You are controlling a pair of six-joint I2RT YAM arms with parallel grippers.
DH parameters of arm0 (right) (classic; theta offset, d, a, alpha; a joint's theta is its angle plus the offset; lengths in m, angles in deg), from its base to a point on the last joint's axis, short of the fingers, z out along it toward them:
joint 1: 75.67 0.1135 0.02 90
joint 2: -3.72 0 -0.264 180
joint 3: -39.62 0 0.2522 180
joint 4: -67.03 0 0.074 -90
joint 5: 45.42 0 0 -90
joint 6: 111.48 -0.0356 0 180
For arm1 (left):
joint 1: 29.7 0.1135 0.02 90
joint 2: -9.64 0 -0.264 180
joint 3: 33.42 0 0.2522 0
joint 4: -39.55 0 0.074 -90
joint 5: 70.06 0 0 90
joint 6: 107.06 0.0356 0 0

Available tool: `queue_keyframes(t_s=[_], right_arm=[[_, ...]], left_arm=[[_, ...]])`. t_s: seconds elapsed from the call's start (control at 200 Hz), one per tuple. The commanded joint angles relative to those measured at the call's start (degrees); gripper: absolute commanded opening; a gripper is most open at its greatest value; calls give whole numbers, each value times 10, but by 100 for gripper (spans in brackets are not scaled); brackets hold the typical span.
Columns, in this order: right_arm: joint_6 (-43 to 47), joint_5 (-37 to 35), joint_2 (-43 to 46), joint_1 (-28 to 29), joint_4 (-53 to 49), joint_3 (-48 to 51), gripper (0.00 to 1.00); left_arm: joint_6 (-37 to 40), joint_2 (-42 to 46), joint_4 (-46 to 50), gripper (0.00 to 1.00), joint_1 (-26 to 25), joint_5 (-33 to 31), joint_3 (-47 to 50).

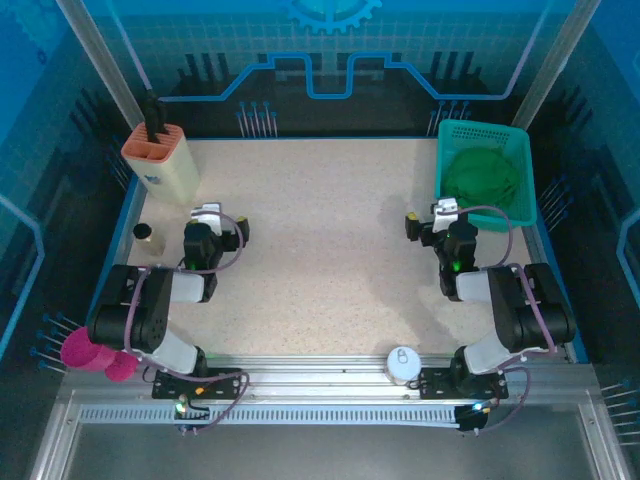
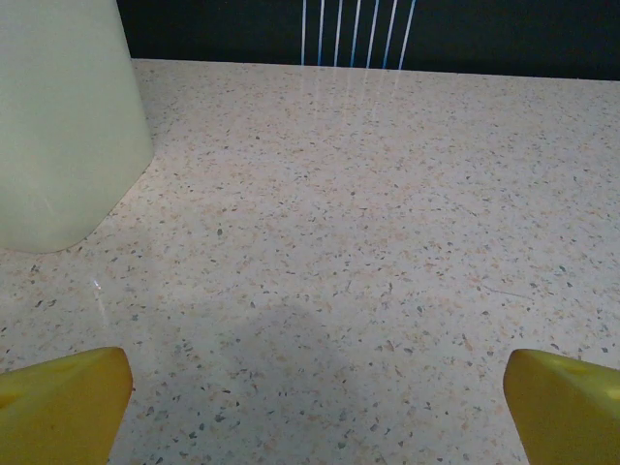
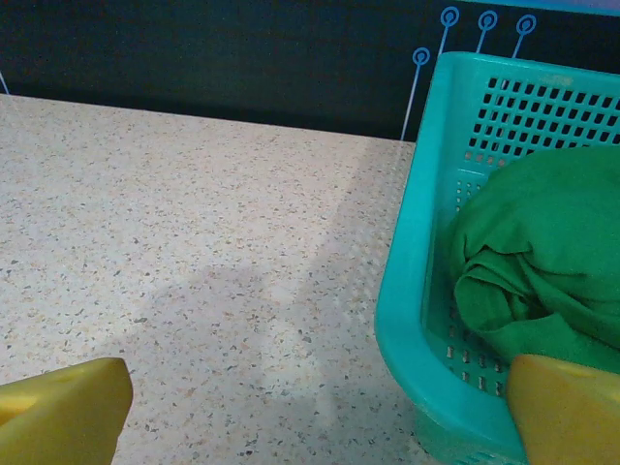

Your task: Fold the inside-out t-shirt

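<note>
Being soft, the green cloth t-shirt (image 3: 542, 242) is best pinched at a fold; left hand (image 2: 320, 407) and right hand (image 3: 320, 407) are held open, empty.

We see a speckled beige bench (image 1: 330, 260) under even, soft light. Behind the bench stands a dark wall (image 1: 320, 95) with blue circuit-like lines; beside the bench rise translucent blue panels (image 1: 30, 120), and along its near edge runs an aluminium rail (image 1: 300, 375).

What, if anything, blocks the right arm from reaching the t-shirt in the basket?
Probably nothing serious, so likely yes. The right gripper is open just short of the basket, and the t-shirt lies bunched inside, uncovered. Only the basket's near wall intervenes; going over the rim should do.
</note>
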Motion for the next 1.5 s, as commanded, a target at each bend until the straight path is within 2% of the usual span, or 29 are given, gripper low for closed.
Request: queue_keyframes(t_s=[0.0,0.741,0.826,0.866,0.946,0.966,1.001,1.041,1.101,1.146,1.191,1.236,1.296,1.376,1.426,1.496], right_arm=[[-3,18,-2,-5,-43,2,100],[0,20,-2,-4,-43,2,100],[5,20,7,-1,0,30,100],[15,-11,19,15,53,66,100],[62,-165,39,89,214,146,100],[76,-215,49,117,249,164,100],[81,-269,75,150,255,174,100],[63,-306,127,180,214,182,100],[79,-295,221,217,82,167,100],[76,-290,292,230,-103,128,100],[57,-270,344,226,-229,88,100],[25,-275,378,221,-281,63,100],[-23,-284,408,213,-328,30,100],[-105,-224,404,162,-461,-63,100],[-167,-152,358,94,-531,-128,100],[-218,-67,293,18,-561,-186,100]], left_arm=[[1,-3,-4,99,-2,13,1],[0,-3,-4,99,-2,13,0],[4,-2,-14,99,-3,11,7],[12,11,-35,99,-15,-5,22],[50,80,-78,99,-82,-145,71],[61,101,-72,99,-95,-156,75],[68,143,-38,99,-107,-155,75],[54,198,39,99,-119,-155,64],[0,278,187,99,-128,-147,33],[-45,325,265,99,-132,-139,14],[-93,365,316,99,-134,-142,2],[-137,402,362,99,-136,-134,-10],[-163,440,426,99,-136,-89,-37],[-185,454,532,99,-137,-24,-102],[-191,440,607,99,-136,11,-158],[-196,401,710,99,-136,42,-238]])
